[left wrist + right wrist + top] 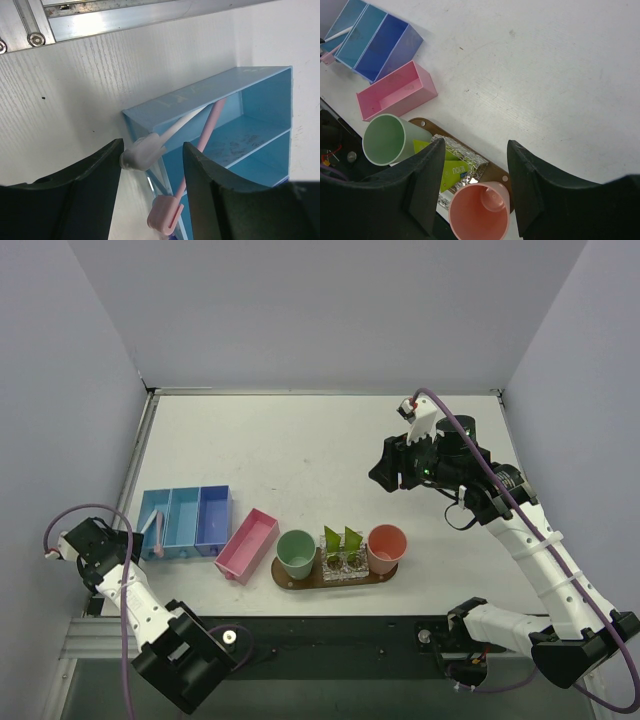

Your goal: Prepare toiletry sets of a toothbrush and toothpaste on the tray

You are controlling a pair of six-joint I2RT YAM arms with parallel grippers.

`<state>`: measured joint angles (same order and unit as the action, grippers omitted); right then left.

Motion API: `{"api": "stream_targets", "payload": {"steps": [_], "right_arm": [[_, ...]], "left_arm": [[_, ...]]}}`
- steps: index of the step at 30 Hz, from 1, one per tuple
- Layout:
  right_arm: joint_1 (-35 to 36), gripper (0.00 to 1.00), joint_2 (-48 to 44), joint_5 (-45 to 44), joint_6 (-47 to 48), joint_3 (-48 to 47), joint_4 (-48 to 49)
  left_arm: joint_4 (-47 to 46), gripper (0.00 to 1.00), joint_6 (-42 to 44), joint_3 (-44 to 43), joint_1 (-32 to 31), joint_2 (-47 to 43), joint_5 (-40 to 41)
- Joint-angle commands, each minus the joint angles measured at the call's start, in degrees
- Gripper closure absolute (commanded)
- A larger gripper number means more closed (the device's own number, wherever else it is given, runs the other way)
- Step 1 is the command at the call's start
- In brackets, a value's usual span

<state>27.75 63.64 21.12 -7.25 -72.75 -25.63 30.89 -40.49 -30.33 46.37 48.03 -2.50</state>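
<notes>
A green cup (296, 552) and a pink cup (386, 545) stand on the tray (300, 584), likely to receive the sets. Left of the tray, the left claw (152, 150) gapes wide and empty at two brushes leaning within reach in the blue bin (213, 520): the pink toothbrush (212, 125) and a white brush (180, 125). Beyond the tray, the right claw (476, 145) hangs wide, empty.

white table (300, 445), pale grey walls (330, 310)

We see the brown oval wooden tray (279, 570) lying flat at lower centre of the top view. The slim pink toothbrush (205, 135) leans tilted in a blue bin (260, 100) at far left, its head overhanging the rim.
</notes>
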Motion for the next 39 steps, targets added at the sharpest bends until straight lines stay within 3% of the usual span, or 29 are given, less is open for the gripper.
{"api": "stream_targets", "payload": {"steps": [1,15,19,23,28,39], "right_arm": [[0.1,0.52,-0.6,0.8,0.7,0.2,0.1],[0.5,0.53,-1.4,0.9,0.6,0.2,0.1],[0.5,0.53,-1.4,1.0,0.6,0.2,0.2],[0.6,0.53,-1.4,1.0,0.6,0.2,0.2],[0.7,0.53,-1.1,1.3,0.5,0.2,0.2],[1.0,0.53,-1.0,1.5,0.0,-0.3,1.5]], "left_arm": [[-3.4,0.41,-0.7,0.4,0.9,-0.1,-2.5],[0.2,0.64,1.0,-2.5,1.0,-1.8,-0.7],[1.4,0.76,2.5,-4.2,0.6,-2.1,0.7],[2.8,0.79,4.3,-6.4,-0.8,-2.2,2.1],[4.0,0.98,8.1,-10.4,-4.4,-1.5,6.3],[3.2,1.0,18.7,-19.5,-14.6,1.2,10.1]]}}
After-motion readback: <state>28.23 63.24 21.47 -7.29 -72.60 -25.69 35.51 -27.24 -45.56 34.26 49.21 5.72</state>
